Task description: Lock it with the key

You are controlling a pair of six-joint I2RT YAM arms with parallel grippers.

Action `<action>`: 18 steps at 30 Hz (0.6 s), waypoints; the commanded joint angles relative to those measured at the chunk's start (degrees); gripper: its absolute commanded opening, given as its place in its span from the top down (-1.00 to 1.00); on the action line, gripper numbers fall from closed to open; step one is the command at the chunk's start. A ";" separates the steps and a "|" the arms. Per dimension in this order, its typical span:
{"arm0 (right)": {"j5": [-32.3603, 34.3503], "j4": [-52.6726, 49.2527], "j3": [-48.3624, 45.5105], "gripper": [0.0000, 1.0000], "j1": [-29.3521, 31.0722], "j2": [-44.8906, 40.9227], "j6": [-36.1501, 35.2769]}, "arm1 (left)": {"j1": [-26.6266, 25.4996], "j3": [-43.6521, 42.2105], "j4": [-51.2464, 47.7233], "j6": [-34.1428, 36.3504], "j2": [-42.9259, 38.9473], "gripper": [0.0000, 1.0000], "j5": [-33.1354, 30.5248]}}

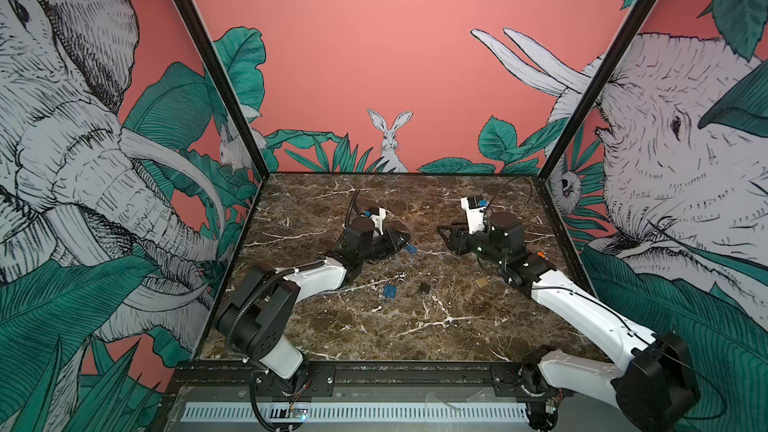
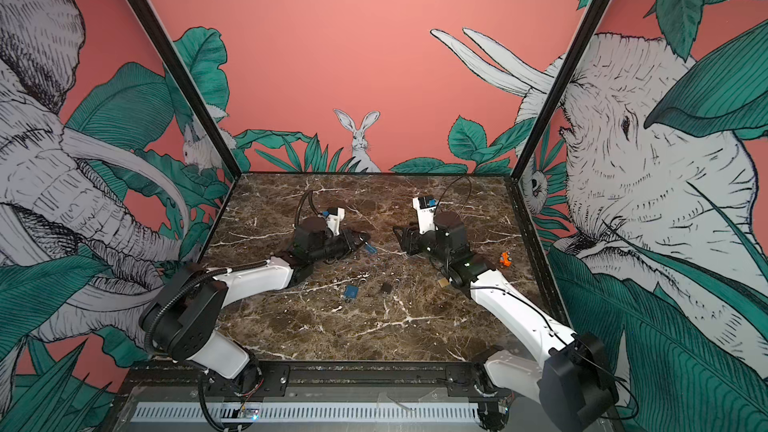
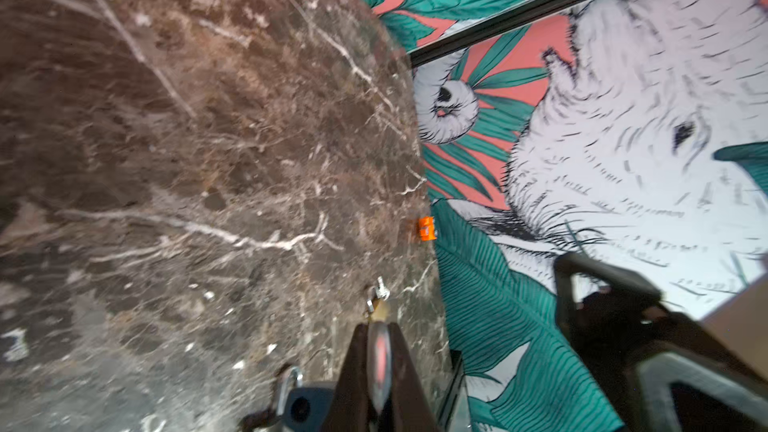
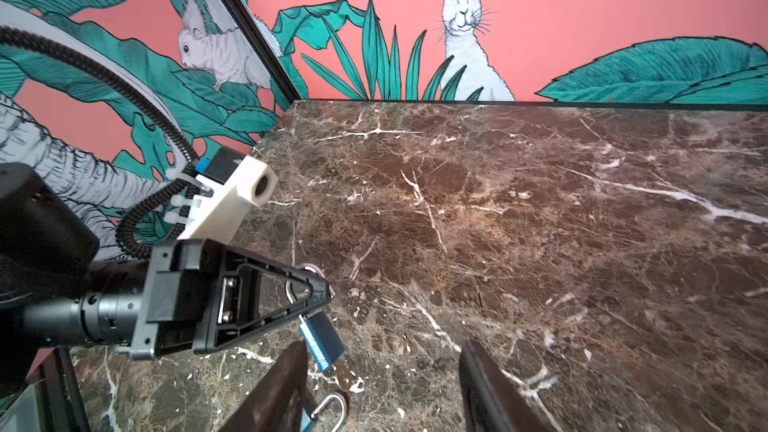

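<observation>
I work on a dark brown marble tabletop veined in white. Coral-pink walls close it in: a white rabbit among green leaves on the back wall, an inked elephant on each side. Black frame posts mark the corners. The light is even.

**Padlock hangs with key in its base**

The padlock is small, with a blue body and a silver shackle. It hangs tilted at lower left of centre in the right wrist view, its shackle pinched in the tip of the left gripper. In both top views the padlock is a blue fleck near the centre. The key sticks out of its underside (dull round head, blurred). I cannot tell whether the shackle is latched.
</observation>
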 commanded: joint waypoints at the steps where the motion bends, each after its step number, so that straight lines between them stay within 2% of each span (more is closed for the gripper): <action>1: -5.49 4.84 1.17 -0.12 -0.31 -0.27 -0.98 | 0.24 2.27 4.22 -7.29 -4.88 1.00 -0.17; 5: -10.34 8.18 -0.68 -0.09 -0.16 -2.42 -3.01 | 1.74 2.93 1.00 -12.67 -7.56 1.00 -0.52; 7: -10.75 8.57 -0.76 -0.09 0.23 -3.25 -3.94 | 2.26 3.11 1.03 -14.12 -7.96 1.00 -0.06; 14: -11.03 8.80 0.79 -0.06 3.04 -1.52 -6.91 | 3.36 1.25 17.08 -27.34 -2.66 1.00 3.26; 18: -8.72 7.59 2.41 -0.05 5.91 0.76 -9.69 | 3.39 1.51 22.99 -31.37 -0.09 1.00 5.01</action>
